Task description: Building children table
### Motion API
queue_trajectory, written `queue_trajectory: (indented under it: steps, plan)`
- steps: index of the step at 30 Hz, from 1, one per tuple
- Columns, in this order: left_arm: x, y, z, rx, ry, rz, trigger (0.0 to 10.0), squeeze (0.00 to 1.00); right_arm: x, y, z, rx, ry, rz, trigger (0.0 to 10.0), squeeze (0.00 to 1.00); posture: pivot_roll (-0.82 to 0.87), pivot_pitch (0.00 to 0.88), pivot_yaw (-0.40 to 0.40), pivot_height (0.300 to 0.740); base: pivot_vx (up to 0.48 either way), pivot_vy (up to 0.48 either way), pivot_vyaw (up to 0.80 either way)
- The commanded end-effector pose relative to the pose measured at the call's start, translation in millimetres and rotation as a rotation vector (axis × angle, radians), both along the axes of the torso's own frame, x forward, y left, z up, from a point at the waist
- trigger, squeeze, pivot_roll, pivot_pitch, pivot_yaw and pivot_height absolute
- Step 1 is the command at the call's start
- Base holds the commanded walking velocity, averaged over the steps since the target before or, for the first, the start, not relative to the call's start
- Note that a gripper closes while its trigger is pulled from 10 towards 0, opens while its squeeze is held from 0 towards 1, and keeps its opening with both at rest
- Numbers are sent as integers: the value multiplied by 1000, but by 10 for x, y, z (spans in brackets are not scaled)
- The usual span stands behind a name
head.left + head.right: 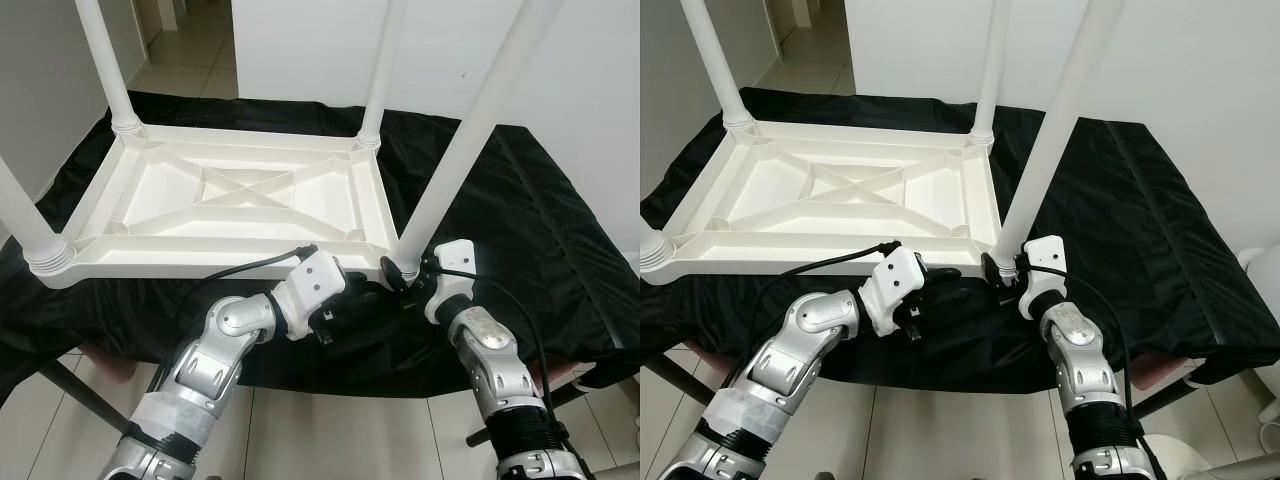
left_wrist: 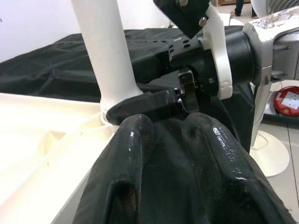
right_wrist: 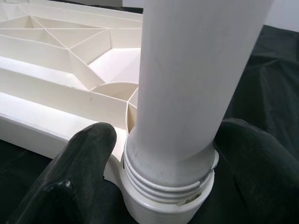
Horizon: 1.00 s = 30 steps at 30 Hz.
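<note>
You see two arms of brushed silver metal, jointed in rounded segments, each ending in a white plastic wrist housing ahead of a black-fingered gripper: the left gripper [image 1: 345, 305] and the right gripper [image 1: 400, 275]. A black cable loops from each white housing back along its forearm, and ribbed black collars ring the upper arms, with white wrapping on the left one only. Up close, your left gripper's fingers [image 2: 126, 163] look glossy, rounded and rubbery, while the right's wrist shows black brackets with small screws.
</note>
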State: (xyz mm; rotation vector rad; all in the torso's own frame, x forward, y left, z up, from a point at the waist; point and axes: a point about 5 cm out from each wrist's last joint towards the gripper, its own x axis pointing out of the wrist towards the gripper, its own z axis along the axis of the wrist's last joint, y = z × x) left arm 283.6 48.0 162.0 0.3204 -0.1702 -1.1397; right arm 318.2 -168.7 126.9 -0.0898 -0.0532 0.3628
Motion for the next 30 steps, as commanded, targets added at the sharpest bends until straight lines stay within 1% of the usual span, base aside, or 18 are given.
queue_trajectory:
  steps: [1, 2, 6, 8, 12, 17, 18, 19, 20, 26, 30]
  plan:
    - [41, 6, 5, -11, -18, 69, 10000, 0, 21, -28, 24, -21, -12, 17, 10000, 0, -2, 11, -53, 740, 0, 0, 0]
    - [41, 6, 4, -10, -19, 69, 10000, 0, 26, -38, 28, -31, -15, 21, 10000, 0, -2, 11, -53, 740, 0, 0, 0]
    - [25, 19, -9, -1, -16, 62, 10000, 0, 142, -68, 114, -98, -45, 112, 10000, 0, 8, 18, -51, 740, 0, 0, 0]
    - [26, 20, -9, 0, -16, 62, 10000, 0, 148, -68, 117, -103, -46, 116, 10000, 0, 8, 18, -51, 740, 0, 0, 0]
    - [19, 29, -8, -1, -15, 63, 10000, 0, 206, -44, 131, -112, -27, 176, 10000, 0, 17, 19, -52, 740, 0, 0, 0]
    - [18, 33, -9, -1, -14, 65, 10000, 0, 253, -44, 105, -137, 2, 198, 10000, 0, 17, 19, -52, 740, 0, 0, 0]
    - [14, 35, -9, -1, -14, 67, 10000, 0, 275, -43, 87, -144, 17, 211, 3412, 0, 24, 20, -58, 740, 0, 0, 0]
    - [14, 35, -9, -1, -14, 67, 10000, 0, 275, -43, 87, -144, 17, 211, 3412, 0, 24, 20, -58, 740, 0, 0, 0]
    - [12, 36, -10, -2, -14, 68, 10000, 0, 279, -41, 79, -147, 19, 213, 0, 0, 26, 22, -61, 740, 0, 0, 0]
    - [6, 43, -13, -5, -12, 76, 10000, 0, 301, -32, 32, -135, 34, 241, 0, 0, 31, 22, -66, 740, 0, 0, 0]
    - [4, 40, -14, -7, -13, 76, 10000, 0, 308, -38, 12, -124, 44, 237, 0, 0, 31, 19, -67, 740, 0, 0, 0]
